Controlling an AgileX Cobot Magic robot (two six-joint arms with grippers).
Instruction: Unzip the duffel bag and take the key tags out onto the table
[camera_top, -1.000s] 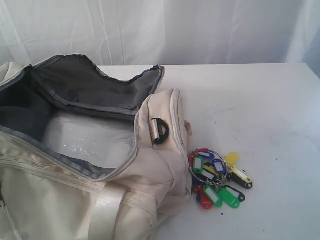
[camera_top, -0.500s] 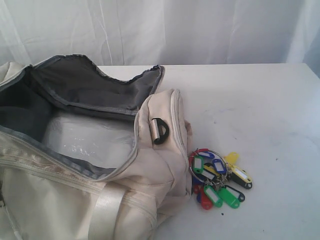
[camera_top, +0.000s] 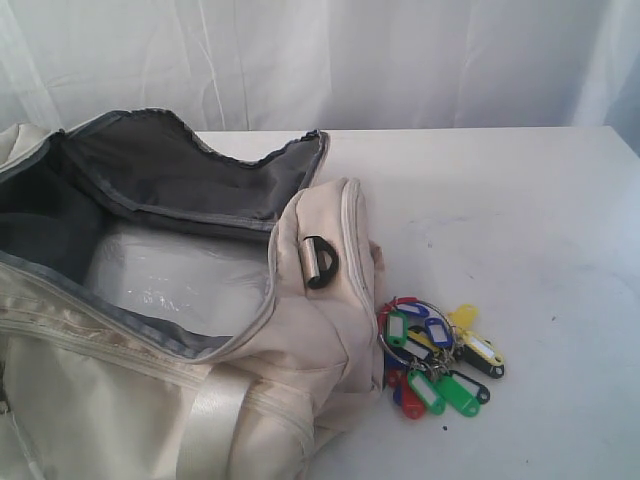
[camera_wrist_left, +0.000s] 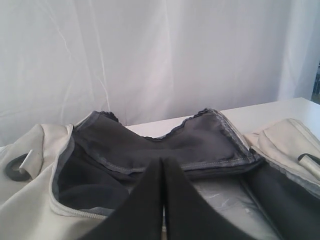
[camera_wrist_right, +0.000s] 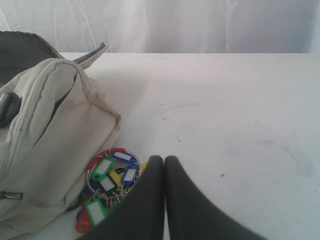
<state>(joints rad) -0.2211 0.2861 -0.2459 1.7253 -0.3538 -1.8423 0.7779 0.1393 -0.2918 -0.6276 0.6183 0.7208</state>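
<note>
Cream fabric fills the left half of the exterior view. The bag (camera_top: 330, 335) lies on the table (camera_top: 520, 210) with its top unzipped. Its grey-lined flap (camera_top: 180, 170) is folded back toward the upper left, so the mouth gapes and the pale, plastic-wrapped filler (camera_top: 170, 275) inside shows. The tags (camera_top: 437, 360) lie in a bunch on the table at lower centre-right, tight against the bag's end and outside it. That is where the task wants them, so I judge the job as good as done.

Neither arm appears in the exterior view. The left gripper (camera_wrist_left: 162, 161) has its fingers pressed together on nothing and is held up in front of the bag. The right gripper (camera_wrist_right: 161, 159) is likewise closed and empty, and hovers well back from the tags. Empty grippers, touching nothing, fit a finished release.
</note>
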